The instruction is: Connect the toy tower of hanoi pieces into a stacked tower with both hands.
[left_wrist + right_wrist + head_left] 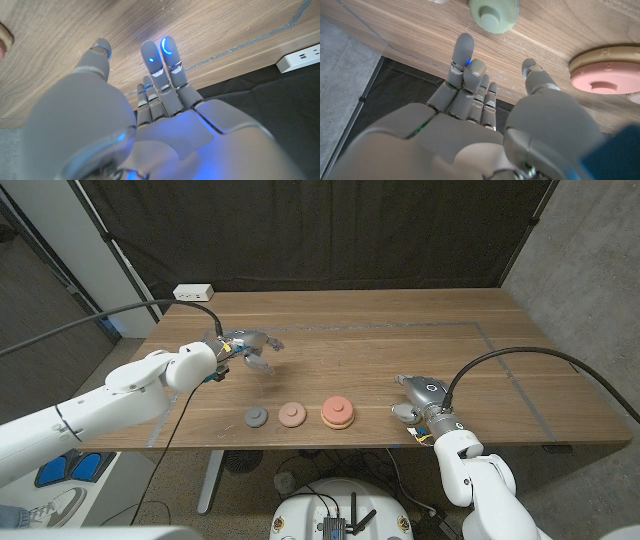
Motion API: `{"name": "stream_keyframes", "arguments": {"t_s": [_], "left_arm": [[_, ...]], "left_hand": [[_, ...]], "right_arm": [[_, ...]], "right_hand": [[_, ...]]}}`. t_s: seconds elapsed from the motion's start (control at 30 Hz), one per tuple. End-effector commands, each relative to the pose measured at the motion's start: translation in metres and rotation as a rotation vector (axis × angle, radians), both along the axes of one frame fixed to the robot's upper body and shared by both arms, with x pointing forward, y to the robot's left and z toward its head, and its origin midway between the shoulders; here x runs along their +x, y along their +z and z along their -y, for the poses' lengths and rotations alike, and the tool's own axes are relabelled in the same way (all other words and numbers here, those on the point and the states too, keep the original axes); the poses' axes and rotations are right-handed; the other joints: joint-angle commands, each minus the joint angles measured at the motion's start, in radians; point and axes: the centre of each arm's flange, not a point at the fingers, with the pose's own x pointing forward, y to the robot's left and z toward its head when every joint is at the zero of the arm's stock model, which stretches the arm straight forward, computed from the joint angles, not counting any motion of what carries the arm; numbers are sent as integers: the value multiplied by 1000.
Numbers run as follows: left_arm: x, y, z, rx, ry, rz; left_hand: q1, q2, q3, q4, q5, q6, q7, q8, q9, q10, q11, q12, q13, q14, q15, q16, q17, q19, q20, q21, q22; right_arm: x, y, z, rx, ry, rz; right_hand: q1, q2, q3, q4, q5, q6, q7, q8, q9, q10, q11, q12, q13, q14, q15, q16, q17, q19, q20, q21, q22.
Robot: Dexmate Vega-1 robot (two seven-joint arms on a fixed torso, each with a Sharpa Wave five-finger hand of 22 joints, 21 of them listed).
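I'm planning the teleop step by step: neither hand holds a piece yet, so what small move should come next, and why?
Probably lower the left hand toward the small grey round disc. That hand hovers open behind the row, nearest this end. The pink round disc and the stacked orange-and-pink discs lie loose beside it, while the right hand waits empty near the stack.

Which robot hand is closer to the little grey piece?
Left. The left robot hand is just behind the grey piece, empty. The right robot hand is off to its side, beyond the two pink pieces.
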Motion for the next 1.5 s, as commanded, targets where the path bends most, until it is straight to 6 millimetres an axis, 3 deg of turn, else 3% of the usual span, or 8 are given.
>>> {"name": "stream_keyframes", "arguments": {"t_s": [0.03, 1.23, 1.5], "left_arm": [[-11, -3, 2, 55, -33, -41], [-29, -31, 13, 169, -131, -129], [-29, -34, 18, 204, -144, -154]], "left_hand": [[6, -5, -3, 6, -1, -2, 5, 4, 3, 5, 2, 4, 0, -2, -82, 10, 1, -6, -144, 6, 2], [4, -3, -16, 12, -5, -11, 8, 8, 1, -10, 6, 6, -14, -7, -82, 16, -7, -11, -143, 6, -7], [-7, -6, -25, 17, -8, -55, 5, -3, 0, -47, 11, -1, -18, -29, -81, 7, -18, -29, -137, 1, -12]], "right_arm": [[0, 0, -2, -6, -9, -5], [7, 8, -15, -11, -2, -9], [6, 9, -14, -7, -2, -7]], "right_hand": [[3, 4, 5, 0, 4, 13, 1, 8, 1, 10, 0, 3, 4, 8, -53, 2, 4, -3, -86, 10, -1], [0, 7, 10, -1, 8, 13, 2, 6, 2, 13, 0, -1, 13, -1, -54, -9, -3, -5, -86, 8, -4], [0, 7, 11, -1, 9, 14, 1, 5, 2, 15, 0, -2, 15, 7, -54, -3, 4, -5, -86, 9, -4]]}}
